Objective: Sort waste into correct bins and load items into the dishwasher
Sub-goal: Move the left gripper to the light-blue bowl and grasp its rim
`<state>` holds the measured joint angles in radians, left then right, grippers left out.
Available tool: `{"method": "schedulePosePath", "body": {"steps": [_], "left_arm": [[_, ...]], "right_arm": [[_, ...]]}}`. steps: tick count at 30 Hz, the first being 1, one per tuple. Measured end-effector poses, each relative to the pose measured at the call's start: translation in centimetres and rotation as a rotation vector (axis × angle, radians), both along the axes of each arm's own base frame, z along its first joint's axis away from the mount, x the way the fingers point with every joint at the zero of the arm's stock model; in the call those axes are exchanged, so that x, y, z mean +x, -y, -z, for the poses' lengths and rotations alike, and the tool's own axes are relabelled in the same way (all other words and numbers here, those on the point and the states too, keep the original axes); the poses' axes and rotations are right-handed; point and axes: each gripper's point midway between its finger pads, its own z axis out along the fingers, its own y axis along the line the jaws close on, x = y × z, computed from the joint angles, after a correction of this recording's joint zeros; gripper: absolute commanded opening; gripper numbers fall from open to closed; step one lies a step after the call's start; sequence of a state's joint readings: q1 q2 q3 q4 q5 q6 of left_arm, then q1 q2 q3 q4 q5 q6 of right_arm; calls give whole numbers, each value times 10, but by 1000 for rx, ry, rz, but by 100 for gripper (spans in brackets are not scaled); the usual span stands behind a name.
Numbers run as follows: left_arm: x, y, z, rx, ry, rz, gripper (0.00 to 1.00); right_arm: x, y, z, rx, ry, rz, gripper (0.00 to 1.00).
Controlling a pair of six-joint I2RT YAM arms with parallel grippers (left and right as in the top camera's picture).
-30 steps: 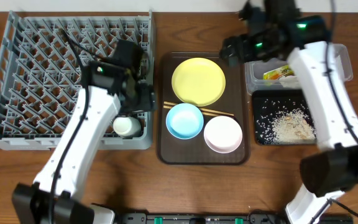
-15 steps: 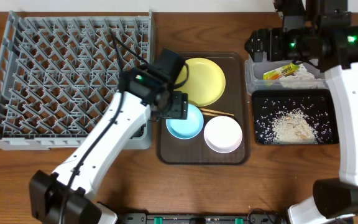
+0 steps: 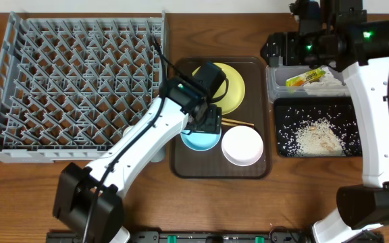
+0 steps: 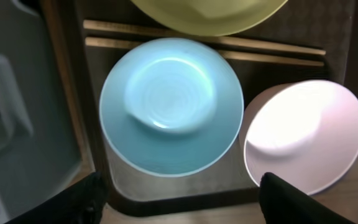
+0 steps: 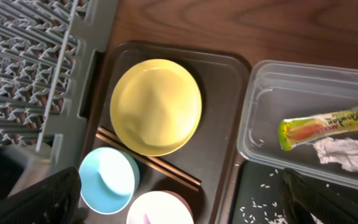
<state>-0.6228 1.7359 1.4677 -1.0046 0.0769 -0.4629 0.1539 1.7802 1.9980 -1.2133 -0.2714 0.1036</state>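
The left gripper (image 4: 182, 186) is held open, nothing between its fingers, directly above the light blue bowl (image 4: 171, 106). The white bowl (image 4: 303, 134) is seen just to that gripper's right. Beyond both bowls the chopsticks (image 4: 229, 50) lie at the edge of the yellow plate (image 4: 210, 12), all on the brown tray (image 3: 181, 162). The grey rack (image 3: 73, 81) stands to its left. The right gripper (image 5: 179, 186) is likewise spread wide and empty, held high. To its right, a clear tub (image 5: 260, 112) holds the wrapper (image 5: 325, 126) and crumpled paper (image 5: 347, 155). Lettering is printed on the wrapper but cannot be read. Rice (image 3: 316, 138) is scattered in the black tray (image 3: 283, 148) beside the tub.
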Motion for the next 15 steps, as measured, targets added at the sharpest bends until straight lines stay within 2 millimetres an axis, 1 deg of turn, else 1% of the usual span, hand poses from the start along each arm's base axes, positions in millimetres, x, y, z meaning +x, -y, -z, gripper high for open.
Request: {"method": "schedulePosePath", "body": {"steps": [4, 7, 9, 12, 15], "left_arm": [[-1, 11, 13, 3, -20, 49, 77], [-8, 23, 23, 11, -41, 124, 77], [-12, 28, 27, 16, -44, 167, 77], [-12, 28, 27, 33, -31, 194, 77], [1, 21, 26, 60, 15, 178, 77]], "right_arm": [[1, -2, -1, 1, 6, -5, 99], [1, -2, -1, 1, 6, -5, 99], [1, -2, -1, 1, 6, -5, 99], [1, -2, -1, 1, 6, -5, 99], [1, -2, -1, 1, 6, -5, 99]]}}
